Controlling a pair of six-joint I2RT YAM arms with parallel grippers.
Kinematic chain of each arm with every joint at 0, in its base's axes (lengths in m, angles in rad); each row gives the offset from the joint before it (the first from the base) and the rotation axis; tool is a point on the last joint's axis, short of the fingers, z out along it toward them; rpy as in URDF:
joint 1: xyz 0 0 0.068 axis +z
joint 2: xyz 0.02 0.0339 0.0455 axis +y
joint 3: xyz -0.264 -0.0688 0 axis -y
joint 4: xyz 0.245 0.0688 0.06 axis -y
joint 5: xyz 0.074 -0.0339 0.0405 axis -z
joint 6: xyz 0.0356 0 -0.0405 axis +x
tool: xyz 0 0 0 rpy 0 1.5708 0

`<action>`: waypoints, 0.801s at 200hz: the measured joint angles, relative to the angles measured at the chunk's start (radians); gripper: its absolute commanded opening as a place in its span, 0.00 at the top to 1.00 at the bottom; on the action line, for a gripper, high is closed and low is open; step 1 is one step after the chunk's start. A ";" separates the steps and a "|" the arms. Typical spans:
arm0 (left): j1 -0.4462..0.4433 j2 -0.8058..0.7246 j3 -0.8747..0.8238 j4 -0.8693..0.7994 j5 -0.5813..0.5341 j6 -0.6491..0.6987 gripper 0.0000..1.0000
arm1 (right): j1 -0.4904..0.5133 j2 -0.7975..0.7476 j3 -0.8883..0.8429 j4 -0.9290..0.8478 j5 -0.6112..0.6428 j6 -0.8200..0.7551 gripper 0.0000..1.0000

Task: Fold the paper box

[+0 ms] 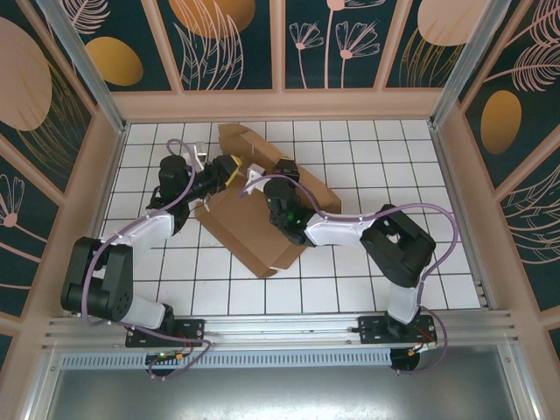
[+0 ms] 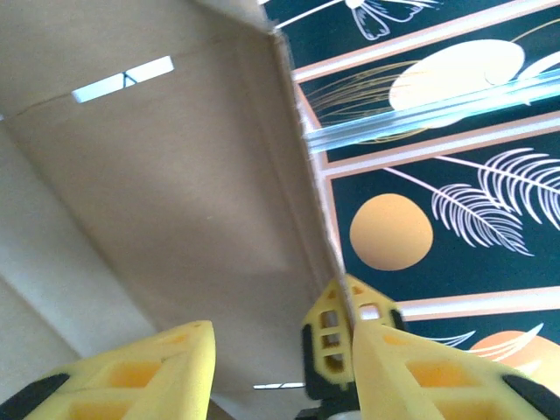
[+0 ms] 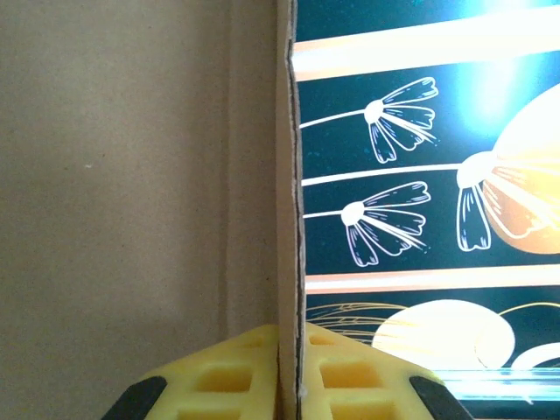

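The right gripper (image 3: 289,350) was pinched shut on a thin upright edge of the paper box (image 1: 255,229), at the bottom middle of its wrist view, with a yellow pad pressed to each face of the card. The left gripper (image 2: 276,350) stood partly open at the bottom of its own view. The cardboard edge lay against the finger (image 2: 420,372) at the frame's right, with a clear gap to the other one. From overhead, the grippers were apart, the left one up and left of the frame's centre and the right one just above it, beside a raised flap (image 1: 238,144). The rest of the sheet lay slantwise on the white tiled table (image 1: 367,149), running from the centre toward the lower middle.
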State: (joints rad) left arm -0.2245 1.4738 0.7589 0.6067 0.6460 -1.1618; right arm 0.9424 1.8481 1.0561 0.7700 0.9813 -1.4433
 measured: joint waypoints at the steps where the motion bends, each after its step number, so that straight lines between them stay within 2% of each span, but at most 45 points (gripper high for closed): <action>1: 0.000 0.001 0.001 0.002 0.000 0.000 0.54 | 0.000 0.001 0.000 0.002 0.000 -0.002 0.88; 46: 0.000 0.084 0.056 0.113 0.021 -0.045 0.50 | 0.000 0.032 -0.002 0.082 -0.008 -0.068 0.88; 93: 0.000 0.177 0.132 0.154 0.034 -0.071 0.48 | 0.002 0.036 -0.002 0.110 -0.007 -0.083 0.88; 138: 0.000 0.268 0.188 0.153 0.035 -0.084 0.50 | 0.010 0.048 -0.002 0.122 -0.007 -0.093 0.88; 160: 0.000 0.311 0.220 0.153 0.034 -0.093 0.56 | 0.019 0.061 -0.002 0.122 -0.007 -0.093 0.88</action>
State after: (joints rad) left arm -0.2245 1.7847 0.9794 0.7593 0.6800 -1.2549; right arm 0.9611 1.9095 1.0546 0.8921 0.9741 -1.5368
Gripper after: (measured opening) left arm 0.479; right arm 0.121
